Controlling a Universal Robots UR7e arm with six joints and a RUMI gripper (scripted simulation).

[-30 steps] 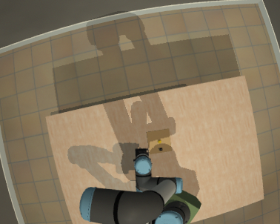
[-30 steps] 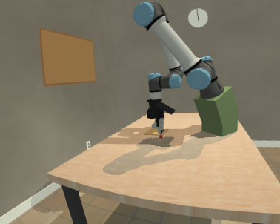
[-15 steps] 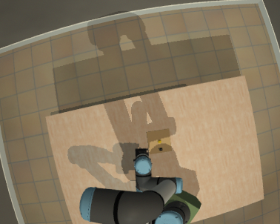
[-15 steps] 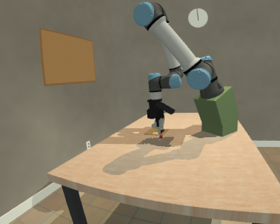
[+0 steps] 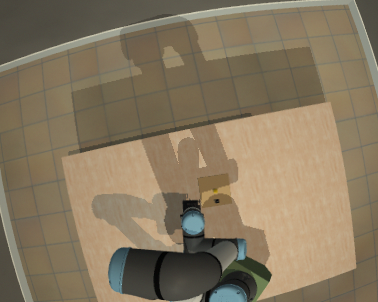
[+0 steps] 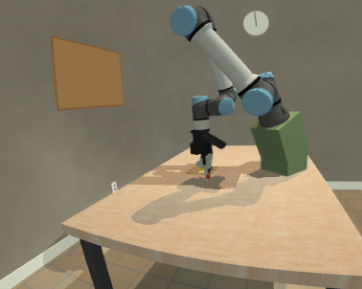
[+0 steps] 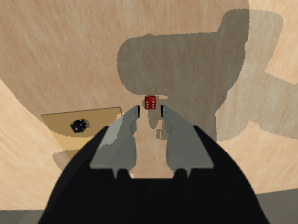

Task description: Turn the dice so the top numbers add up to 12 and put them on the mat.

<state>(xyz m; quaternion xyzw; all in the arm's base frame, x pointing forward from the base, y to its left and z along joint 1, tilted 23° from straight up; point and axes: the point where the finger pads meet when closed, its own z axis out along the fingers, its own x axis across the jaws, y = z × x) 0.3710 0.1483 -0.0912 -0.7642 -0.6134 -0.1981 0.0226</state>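
Observation:
My gripper points down with its fingers partly apart. A red die is between and just beyond the fingertips, with a gap on either side in the wrist view. Its larger visible face there seems to show six pips. In the top view the arm hides it. The tan mat is beside the gripper. On it lie a black die and a yellow die, which the gripper hides in the wrist view. Their top numbers are too small to read surely.
The arm's green base block stands on the wooden table. Arm shadows fall across the mat and around the red die. The table's far edge is beyond the mat in the top view.

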